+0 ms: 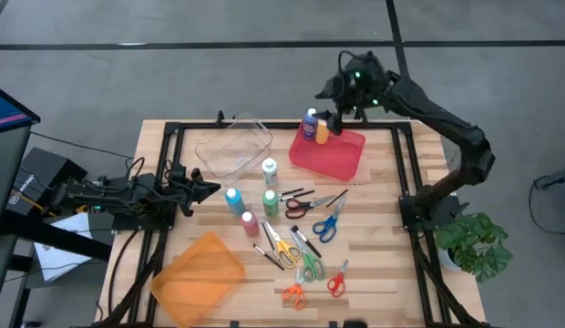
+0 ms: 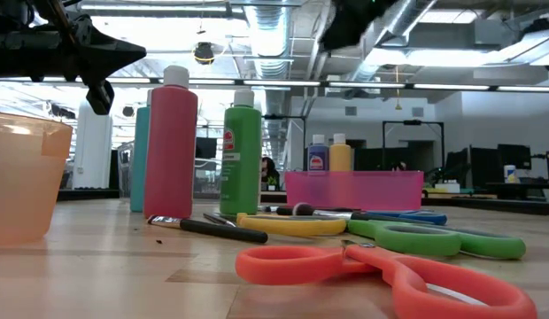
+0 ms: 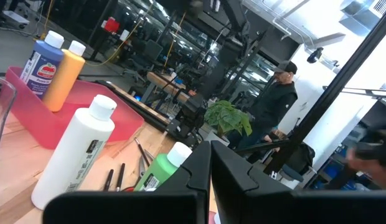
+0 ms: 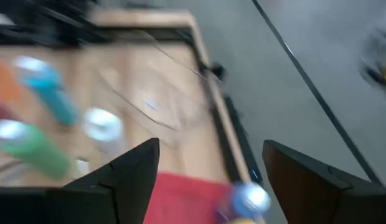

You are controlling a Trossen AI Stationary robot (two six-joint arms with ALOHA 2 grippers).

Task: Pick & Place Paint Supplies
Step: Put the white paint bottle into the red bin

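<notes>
The right claw [image 1: 335, 117] hangs open above the pink bin [image 1: 342, 157] at the worktop's far side, where 2 bottles, blue [image 1: 310, 125] and yellow [image 1: 322, 131], stand. 4 bottles wait mid-worktop. The left claw [image 1: 210, 188], closed, should open wide and approach the teal bottle [image 1: 233, 199] squarely. Labels are unreadable.

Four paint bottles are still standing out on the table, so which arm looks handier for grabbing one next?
Probably the left. Its hand sits right beside the teal bottle, with the pink bottle close by. The right hand, fingers open, hovers over the red bin, farther off.
</notes>
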